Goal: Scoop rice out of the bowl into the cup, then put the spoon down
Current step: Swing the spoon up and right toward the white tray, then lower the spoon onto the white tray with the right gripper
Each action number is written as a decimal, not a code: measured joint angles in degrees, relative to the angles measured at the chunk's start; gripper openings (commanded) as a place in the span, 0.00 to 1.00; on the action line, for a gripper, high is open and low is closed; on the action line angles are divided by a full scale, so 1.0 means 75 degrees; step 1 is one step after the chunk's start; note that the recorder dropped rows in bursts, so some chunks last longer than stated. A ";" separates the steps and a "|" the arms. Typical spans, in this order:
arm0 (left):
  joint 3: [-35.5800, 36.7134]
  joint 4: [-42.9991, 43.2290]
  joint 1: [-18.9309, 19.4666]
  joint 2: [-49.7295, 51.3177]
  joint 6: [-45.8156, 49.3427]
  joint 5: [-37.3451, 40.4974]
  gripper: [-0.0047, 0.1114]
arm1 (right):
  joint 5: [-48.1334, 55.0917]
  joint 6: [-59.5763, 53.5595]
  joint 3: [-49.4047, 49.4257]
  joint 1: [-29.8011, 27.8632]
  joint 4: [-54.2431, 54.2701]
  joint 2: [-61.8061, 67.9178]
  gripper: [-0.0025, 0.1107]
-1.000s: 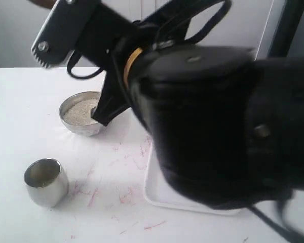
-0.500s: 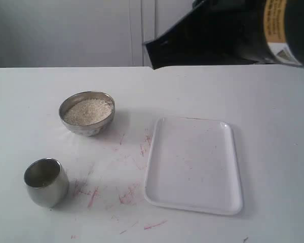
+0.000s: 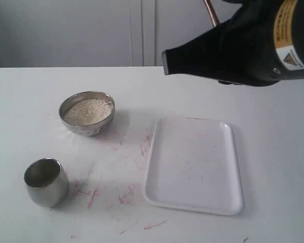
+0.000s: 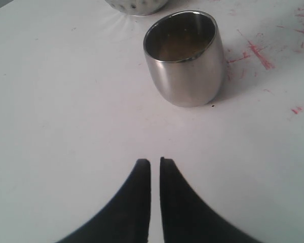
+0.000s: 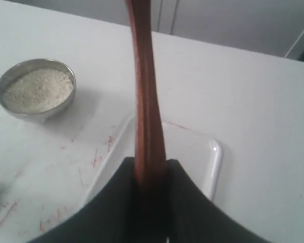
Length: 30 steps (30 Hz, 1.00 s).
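The steel bowl [image 3: 87,112] holds a heap of off-white rice [image 3: 89,111] at the table's back left. The small steel cup [image 3: 45,181] stands upright at the front left; what lies inside it is too dim to tell. In the right wrist view my right gripper [image 5: 151,167] is shut on the slim reddish-brown handle of the spoon [image 5: 144,91], high above the tray, with the bowl [image 5: 35,88] off to one side. The spoon's head is out of view. My left gripper [image 4: 155,162] hovers slightly open over bare table, short of the cup [image 4: 185,58], holding nothing.
A white rectangular tray [image 3: 192,164] lies right of the bowl and cup. Red scribble marks [image 3: 126,195] stain the tabletop between them. The bulky black right arm [image 3: 243,45] fills the upper right of the exterior view.
The right arm, which blocked most of the exterior view near the bowl, has swung away to the upper right, uncovering the tray. Bowl and cup have not moved.
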 measured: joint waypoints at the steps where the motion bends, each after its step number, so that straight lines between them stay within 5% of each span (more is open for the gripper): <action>1: 0.0000 0.0000 0.0000 0.0000 0.0000 0.0000 0.16 | 0.0000 -0.0141 0.0000 -0.0133 0.0160 0.0061 0.02; 16: 0.0000 0.0000 0.0000 0.0000 0.0000 0.0000 0.16 | -0.0448 -0.1781 0.0000 -0.1907 0.2982 0.1613 0.02; 30: 0.0000 0.0000 0.0000 0.0000 0.0000 0.0000 0.16 | -0.0672 -0.2462 0.0000 -0.2698 0.4231 0.3292 0.02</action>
